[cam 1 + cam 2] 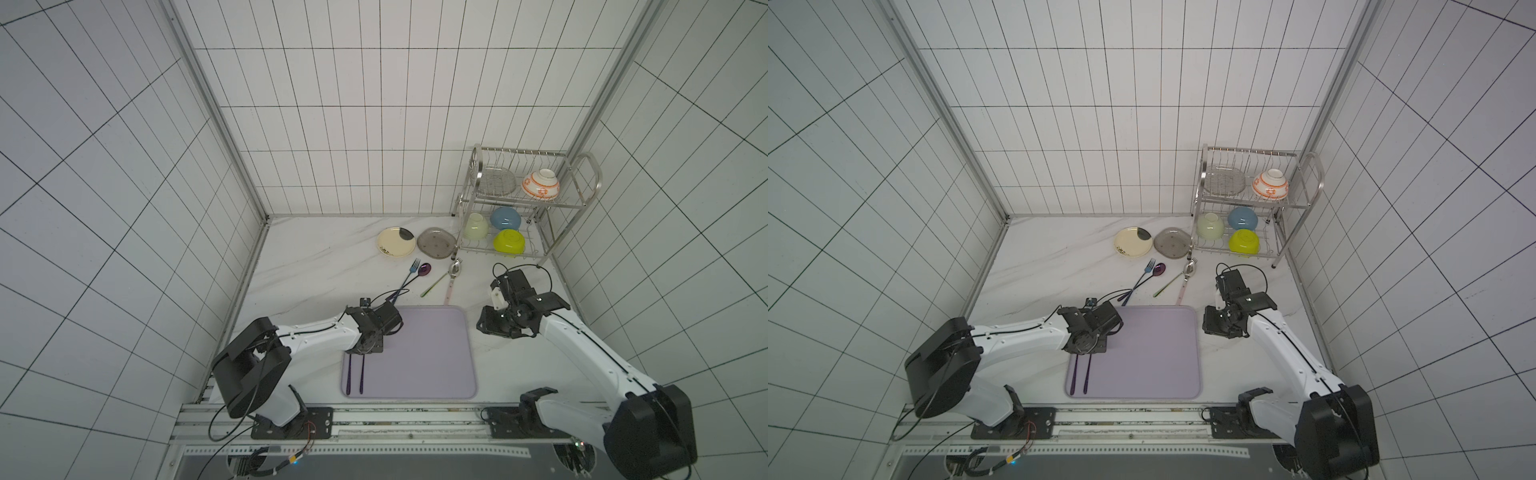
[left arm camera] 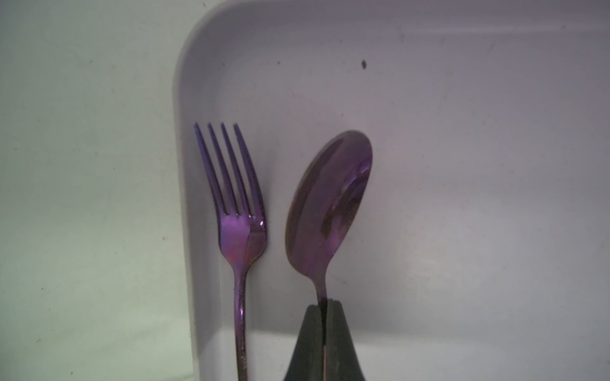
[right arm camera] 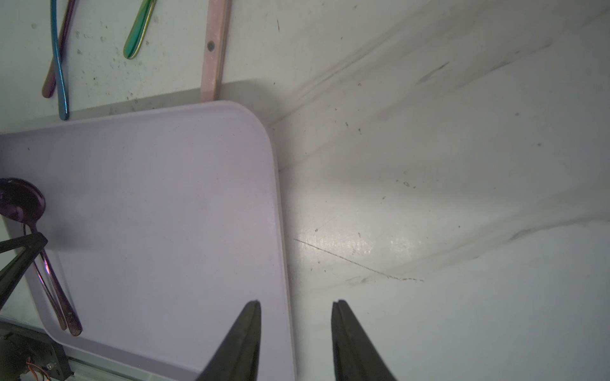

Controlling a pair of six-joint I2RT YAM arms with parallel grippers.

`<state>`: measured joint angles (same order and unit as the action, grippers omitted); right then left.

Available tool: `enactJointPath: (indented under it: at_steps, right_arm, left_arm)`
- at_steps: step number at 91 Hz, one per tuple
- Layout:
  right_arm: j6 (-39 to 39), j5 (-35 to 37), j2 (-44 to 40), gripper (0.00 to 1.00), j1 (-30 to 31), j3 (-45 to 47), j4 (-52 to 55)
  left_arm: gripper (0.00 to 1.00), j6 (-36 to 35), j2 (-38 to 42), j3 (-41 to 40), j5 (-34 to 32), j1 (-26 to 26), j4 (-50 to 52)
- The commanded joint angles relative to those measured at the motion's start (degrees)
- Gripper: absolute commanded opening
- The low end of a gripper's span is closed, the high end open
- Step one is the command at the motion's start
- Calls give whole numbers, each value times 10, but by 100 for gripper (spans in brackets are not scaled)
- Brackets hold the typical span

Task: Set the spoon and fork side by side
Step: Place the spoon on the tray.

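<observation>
Left claw is pinched tight on the purple spoon, gripping the thin neck just behind the bowl, which is rolled partly onto its edge. Just beside this claw, on the side nearer the rim of the lilac tray, lies the purple fork. Its tines point the same way as the spoon's bowl, and the two heads are close but apart. Right claw hangs partly spread with nothing between its jaws, over the tray's opposite edge and the marble worktop.
</observation>
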<state>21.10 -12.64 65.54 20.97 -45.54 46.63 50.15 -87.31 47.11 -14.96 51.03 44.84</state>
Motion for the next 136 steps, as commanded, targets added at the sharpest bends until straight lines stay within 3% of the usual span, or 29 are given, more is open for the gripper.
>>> enactJointPath:
  at_steps: [1, 90, 107, 121, 136]
  right_arm:
    - [-6, 5, 4, 39, -3, 0, 15]
    - [-5, 10, 8, 39, -2, 0, 14]
    - [-4, 13, 7, 39, -3, -1, 14]
    - [-2, 16, 7, 39, -3, -2, 15]
    - [1, 20, 5, 39, -3, -5, 14]
  left_arm:
    - [1, 2, -3, -11, 3, 2, -11]
    - [22, -13, 8, -22, 13, 2, -15]
    - [35, -30, 40, 11, 10, 2, 19]
    - [53, -70, 73, 80, -15, 0, 64]
    - [68, -132, 54, 160, -3, -42, 90]
